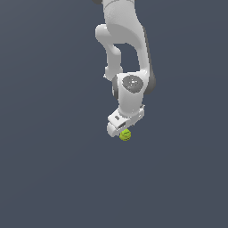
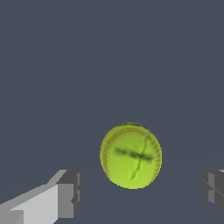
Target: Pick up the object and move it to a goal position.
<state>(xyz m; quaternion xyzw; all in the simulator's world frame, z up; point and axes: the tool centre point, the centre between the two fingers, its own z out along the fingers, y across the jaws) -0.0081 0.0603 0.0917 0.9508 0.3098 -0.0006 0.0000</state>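
Ball (image 2: 131, 155), yellow-green and single, lies on the flat dark grey surface (image 1: 53, 178) right under the white arm's (image 1: 127, 49) end. In the exterior view it shows only as a small bright dot (image 1: 125, 135) tucked against the lower edge of the jaws (image 1: 122, 130), part hidden by the white hand body, so that view does not tell whether anything touches it. The wrist view settles more: there the ball shows large, with a ring of reddish stitching near its rim and dark curved marks crossing its face, and it sits in the space between two grey fingertips (image 2: 70, 192), nearer the one with the white finger behind it than the other at the far edge of the picture. Grey surface shows on both sides of the ball, so neither pad is on it; the jaws stand wide apart and hold nothing.

Count: one ball, one arm, two fingers seen in the wrist view only. The exterior view alone shows the arm's stacked white links and a round grey-capped joint (image 1: 132, 83) above the hand. No containers appear in either view
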